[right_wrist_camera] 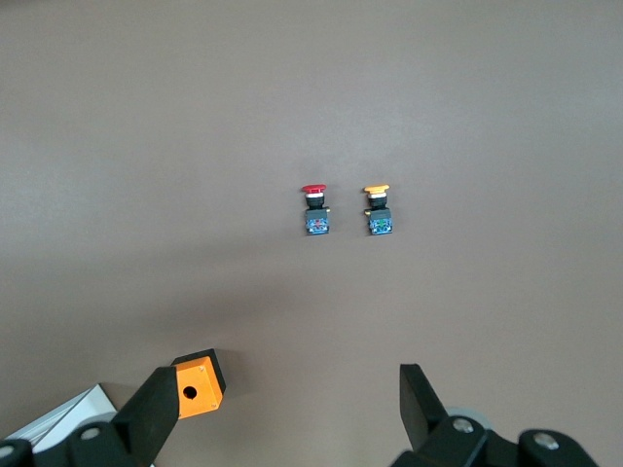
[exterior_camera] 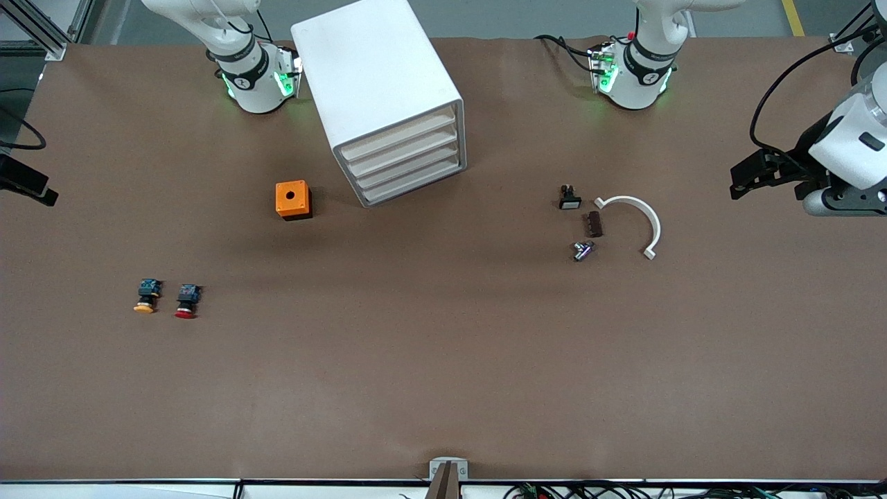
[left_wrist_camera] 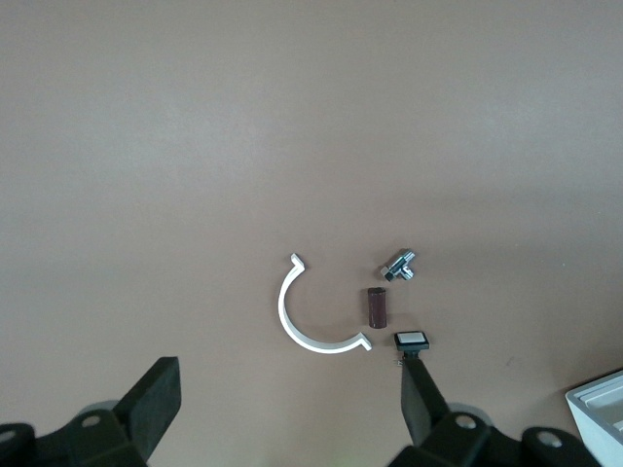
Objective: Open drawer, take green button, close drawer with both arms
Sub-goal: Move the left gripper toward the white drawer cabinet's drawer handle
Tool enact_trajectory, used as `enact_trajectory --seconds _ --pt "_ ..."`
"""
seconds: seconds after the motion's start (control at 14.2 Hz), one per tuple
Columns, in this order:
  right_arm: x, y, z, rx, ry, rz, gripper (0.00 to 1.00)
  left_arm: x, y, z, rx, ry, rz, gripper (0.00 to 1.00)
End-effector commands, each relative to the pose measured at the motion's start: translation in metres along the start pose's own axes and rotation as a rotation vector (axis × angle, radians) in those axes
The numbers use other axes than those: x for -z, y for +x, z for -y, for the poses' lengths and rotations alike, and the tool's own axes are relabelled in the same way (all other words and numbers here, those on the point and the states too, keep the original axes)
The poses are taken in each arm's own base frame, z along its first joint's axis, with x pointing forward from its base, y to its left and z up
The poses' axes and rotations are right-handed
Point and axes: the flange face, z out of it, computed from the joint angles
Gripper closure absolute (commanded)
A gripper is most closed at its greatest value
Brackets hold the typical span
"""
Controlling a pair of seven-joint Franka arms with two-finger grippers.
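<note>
From the front, you see the boxy white four-drawer cabinet (exterior_camera: 385,97) with every cream-fronted drawer (exterior_camera: 402,147) shut; the green button isn't visible, presumably inside. The left gripper (exterior_camera: 748,179) hangs at the table's edge. Its wrist view shows the fingers (left_wrist_camera: 146,404) spread wide above a white plastic half-ring (left_wrist_camera: 311,316). Right gripper (right_wrist_camera: 282,413): likewise wide, near the orange box (right_wrist_camera: 198,385). Approach one drawer front squarely and pull straight.

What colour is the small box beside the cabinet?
Orange, with a black base; the box shows best in the front view.
</note>
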Motion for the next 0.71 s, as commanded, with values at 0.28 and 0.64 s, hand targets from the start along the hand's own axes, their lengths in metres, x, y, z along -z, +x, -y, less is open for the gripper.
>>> enact_trajectory --seconds 0.28,0.64 --pt "0.005 0.002 0.002 0.009 0.017 0.000 0.00 0.004 0.002 0.002 -0.018 0.047 -0.018 0.00" --pt "0.004 0.003 0.002 0.007 0.015 -0.003 0.00 -0.039 0.011 -0.020 -0.069 0.028 0.082 0.00"
